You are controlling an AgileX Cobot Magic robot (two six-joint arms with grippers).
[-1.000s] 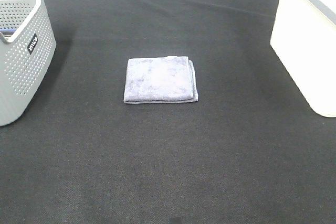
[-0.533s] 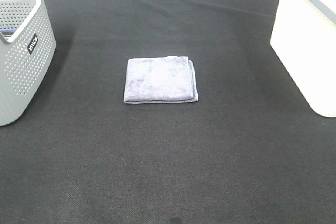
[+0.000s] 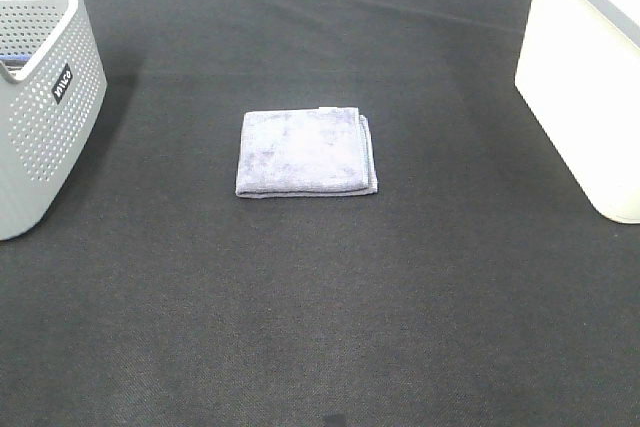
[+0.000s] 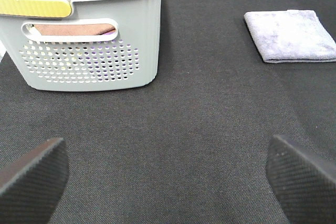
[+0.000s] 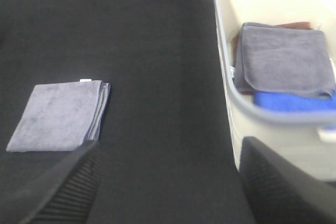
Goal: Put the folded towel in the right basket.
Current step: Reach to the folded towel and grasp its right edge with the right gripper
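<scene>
Folded towel [image 3: 306, 152]: lay flat near the middle of the bench [image 3: 320, 327], layered edge turned toward the right edge, touched by nothing. Right basket [image 3: 585, 77]: stood at the right edge toward the far corner, well apart from the towel; held a grey cloth [image 5: 283, 59] over a blue cloth [image 5: 286, 100]. Grey perforated basket [image 3: 45, 117]: stood at the left edge. Left pincer [image 4: 167, 179] and right pincer [image 5: 170, 187]: the left spread wide, the right partly open, both above bare bench, pinching nothing.
</scene>
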